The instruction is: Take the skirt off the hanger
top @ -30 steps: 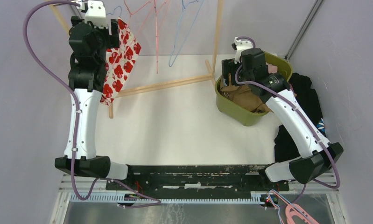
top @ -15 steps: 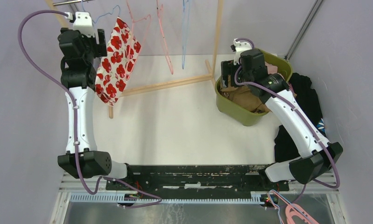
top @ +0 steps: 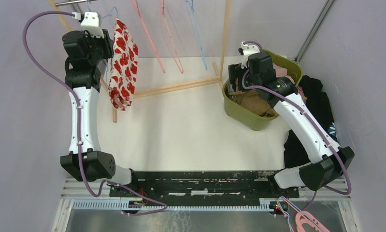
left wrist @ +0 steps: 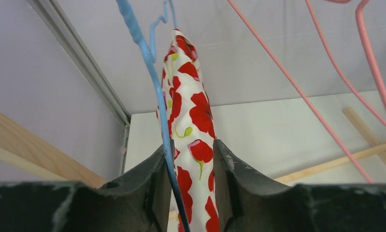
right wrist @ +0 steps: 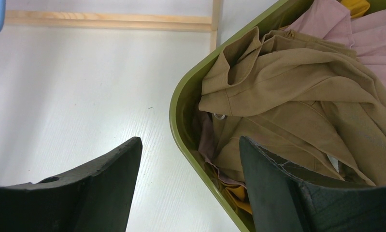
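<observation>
Two arms stand over the white table point(top: 181, 135), one at each side.

1. Left arm: raised to the far left corner, next to the wooden rack point(top: 176, 87). The left hand point(left wrist: 188, 157) is still closing on the skirt point(left wrist: 191, 106), with a finger point(left wrist: 229, 183) at each face of the fabric but not yet pressed against it. The lower wire of the blue hanger point(left wrist: 154, 82) also runs down between the fingers, along the inner face of the one on the left of the wrist view.
2. Skirt: white with red flowers, hanging edge-on from the blue hanger at the left end of the rack, just right of the left hand. It is clear of the table.
3. Other hangers: several pink hangers point(top: 150, 41) and one more blue one hang further right on the rack, tilted and bare.
4. Right arm: reaches to the green basket point(right wrist: 178, 101) at the far right of the table. The right hand point(right wrist: 190, 145) is wide open and holds nothing; its fingers straddle the basket's near rim from above.
5. Basket contents: a tan garment point(right wrist: 287, 111) on top, pink fabric point(right wrist: 369, 38) behind it.
6. Right of the basket: a pile of dark clothes point(top: 319, 101) against the wall.
</observation>
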